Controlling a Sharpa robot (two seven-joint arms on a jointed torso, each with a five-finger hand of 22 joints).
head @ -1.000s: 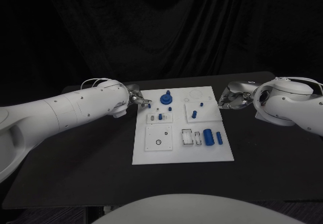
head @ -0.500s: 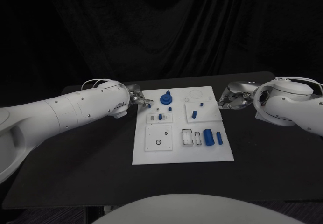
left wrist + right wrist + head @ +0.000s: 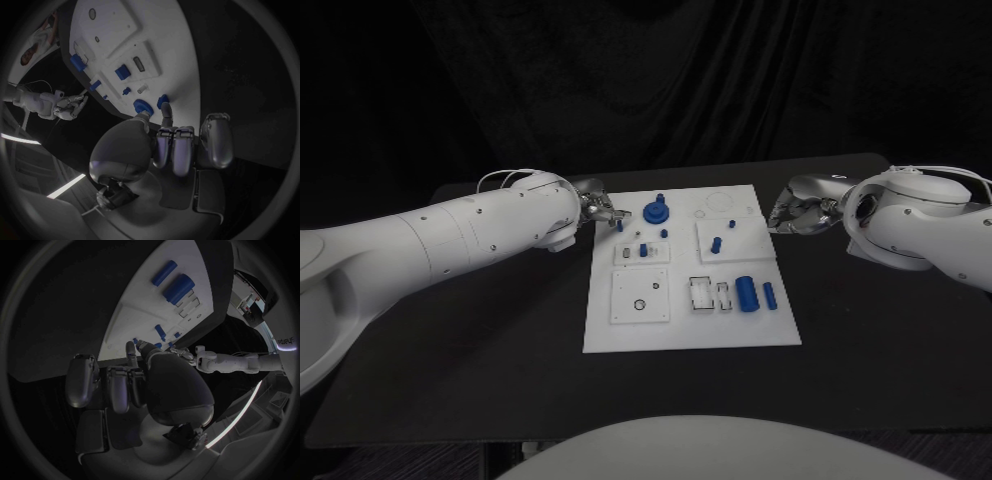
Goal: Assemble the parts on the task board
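Board: the white task board [image 3: 692, 270] lies in the middle of my black table [image 3: 473, 330], long side running away from me.

Left hand: my left hand [image 3: 599, 212] sits at the board's far left edge. In the left wrist view its fingers [image 3: 178, 150] are curled down side by side, and a fingertip is near a small blue piece [image 3: 164, 101] at the board's rim, the thumb apart from it. I take it as standing there, not pinched, though the gap is small and partly hidden.

Gear: a blue round part with a knob [image 3: 655, 211] stands on the board just beside my left hand; the left wrist view shows it as a blue disc [image 3: 142, 106] right by that small piece.

Right hand: my right hand [image 3: 790, 215] hangs at the board's far right edge, just off the plate. In the right wrist view the fingers [image 3: 119, 387] are curled in close together with one raised toward the board's edge; I cannot tell whether anything is between them.

Cylinders: a thick blue cylinder [image 3: 749, 293] and a thin blue one [image 3: 769, 294] lie side by side on the board's right part, nearer to me than either hand.

Small parts: a short blue peg [image 3: 715, 243] rests in the right middle panel, and a small blue piece sits in the left middle panel.
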